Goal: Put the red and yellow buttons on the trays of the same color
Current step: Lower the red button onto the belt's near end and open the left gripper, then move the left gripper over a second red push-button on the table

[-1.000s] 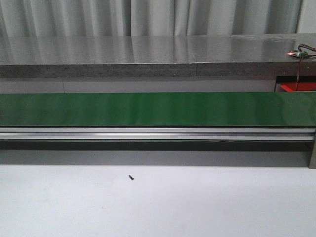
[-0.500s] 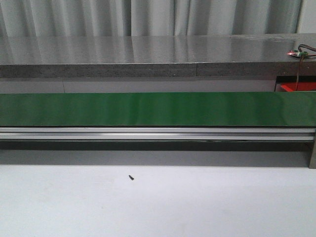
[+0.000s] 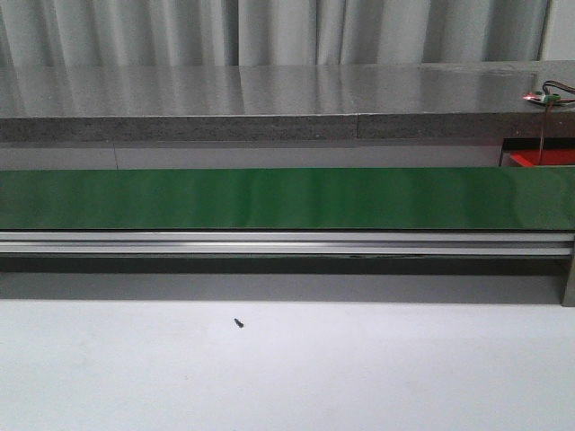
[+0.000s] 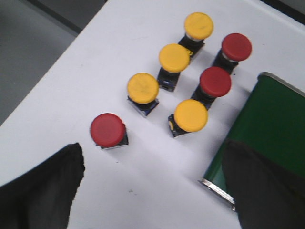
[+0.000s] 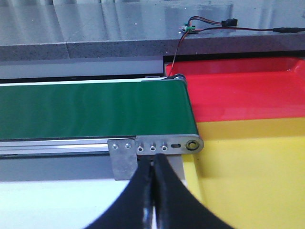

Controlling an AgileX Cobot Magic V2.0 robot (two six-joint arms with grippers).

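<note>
The left hand [image 4: 152,191] hung spread wide above the white tabletop [image 4: 71,95], its 2 dark fingers [image 4: 43,191] apart with nothing between them. Nearest to it stood a lone red button [image 4: 108,130], and beyond that a cluster of 6 more: 4 yellow buttons [image 4: 143,88], [image 4: 190,115], [image 4: 174,57], [image 4: 198,25] and 2 red buttons [image 4: 215,81], [image 4: 237,46], all upright on their small bases, close together but not touching. Just beside the cluster lay the end of the green conveyor belt [image 4: 267,124], near the tabletop's edge. The right hand [image 5: 153,191] was pressed together, its fingers meeting and pinching nothing, held in front of the metal end bracket [image 5: 152,148] of the belt's other end. Past that end sat the red tray [image 5: 238,95], with the yellow tray [image 5: 248,176] directly beside it and nearer the hand; neither tray held a button. In the front view the belt ran across the full width, and a small dark screw [image 3: 239,322] lay on the tabletop in front of it.
</note>
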